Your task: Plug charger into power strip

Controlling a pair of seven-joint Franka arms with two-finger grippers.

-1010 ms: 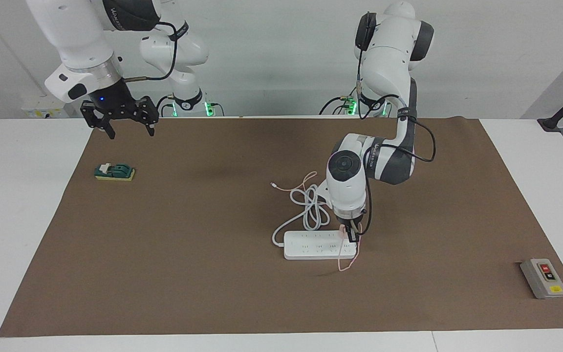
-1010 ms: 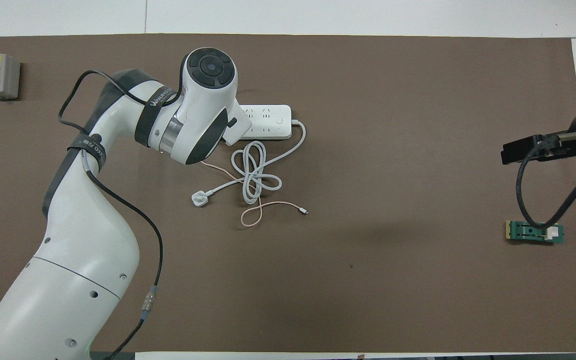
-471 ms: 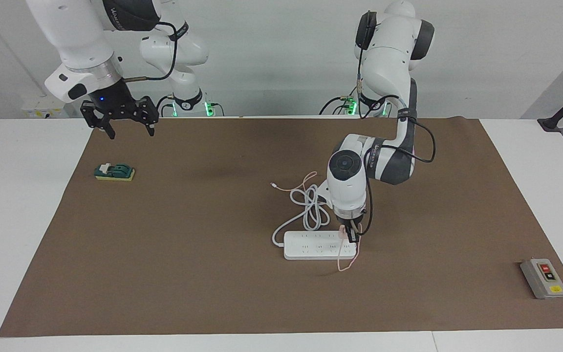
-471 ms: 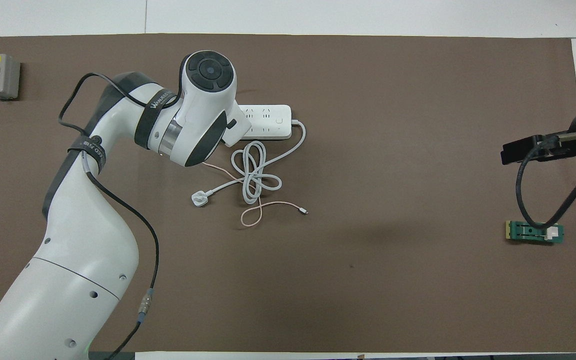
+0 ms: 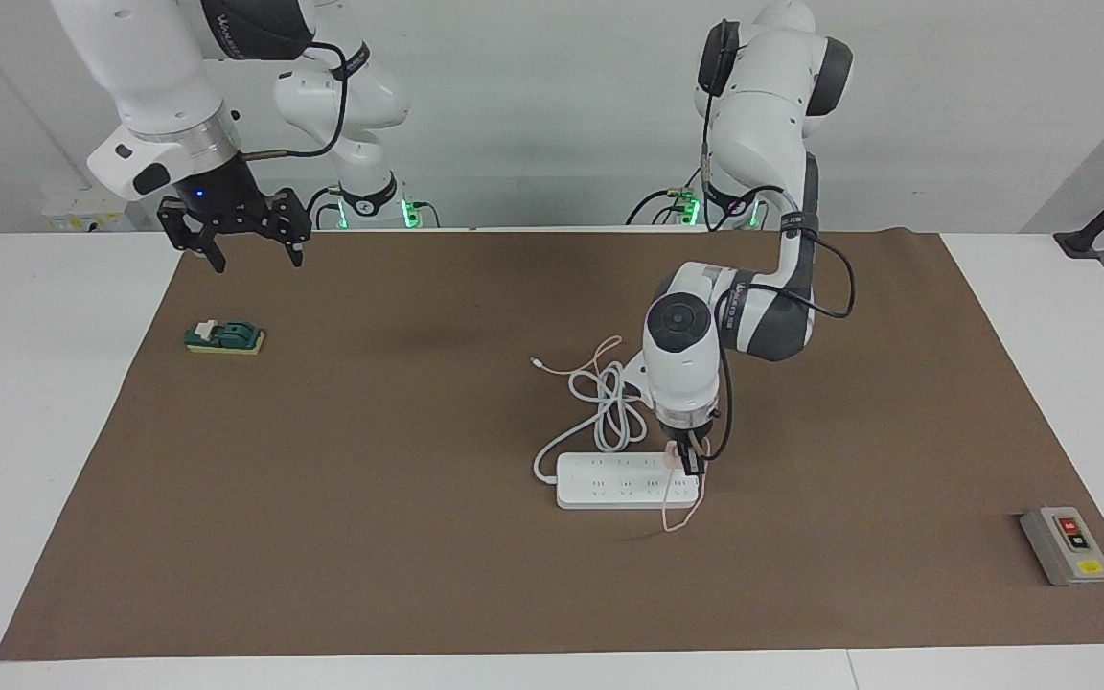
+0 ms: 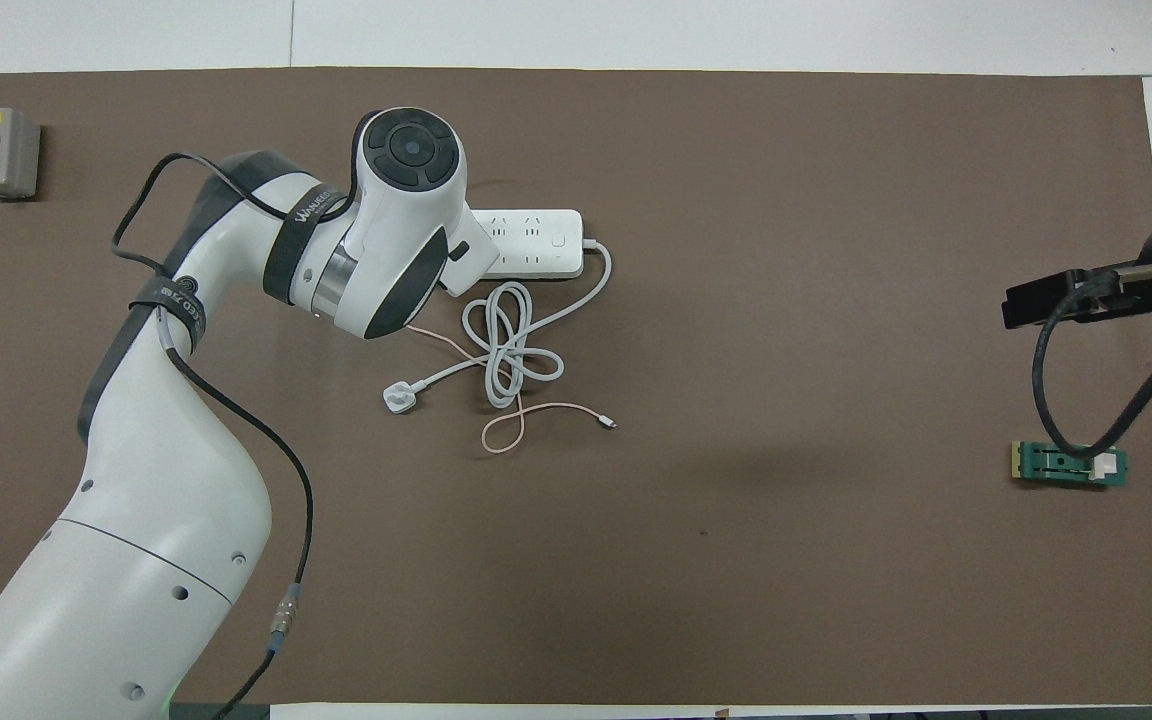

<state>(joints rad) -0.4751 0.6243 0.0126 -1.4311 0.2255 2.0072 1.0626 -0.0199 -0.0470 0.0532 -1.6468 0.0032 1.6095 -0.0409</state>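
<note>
The left tool point(image 5: 693, 462) points straight down, clamped on the charger point(image 5: 675, 457), which sits against the power strip point(image 5: 609, 480) at the strip's end toward the left arm. The charger's thin pink cable point(image 5: 678, 513) loops off the strip's six o'clock edge onto the brown mat point(image 5: 370, 498) covering the desk. The right tool point(image 5: 243, 241) waits with fingers spread, raised at twelve o'clock from a green block point(image 5: 224, 337).
</note>
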